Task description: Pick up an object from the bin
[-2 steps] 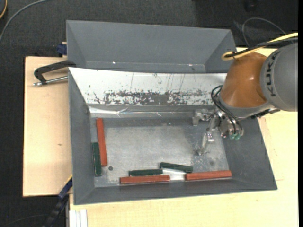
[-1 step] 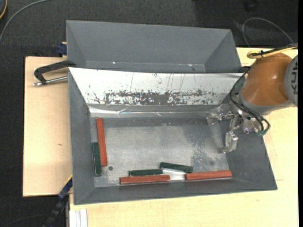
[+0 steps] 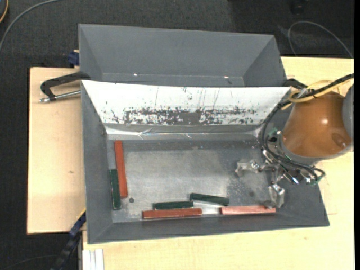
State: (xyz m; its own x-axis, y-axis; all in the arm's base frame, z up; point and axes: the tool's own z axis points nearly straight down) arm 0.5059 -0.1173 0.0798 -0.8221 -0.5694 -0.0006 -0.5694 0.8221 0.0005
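Gripper (image 3: 259, 181): fingers apart, empty
Nearest: red stick (image 3: 248, 210), flat by bin (image 3: 169, 229) front wall, just beside
Handling: prob light, stiff, thin; pinch across narrow width

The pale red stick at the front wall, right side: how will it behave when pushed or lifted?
The pale red stick looks straight and flat-sided: probably stiff, likely to slide, not roll. Hugging the front wall, it may be awkward to grip.

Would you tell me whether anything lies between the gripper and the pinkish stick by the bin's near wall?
Nothing visible does. The gripper hangs open beside the pinkish stick, near its right end, with bare bin floor between. The dark green stick lies further left, off that path.
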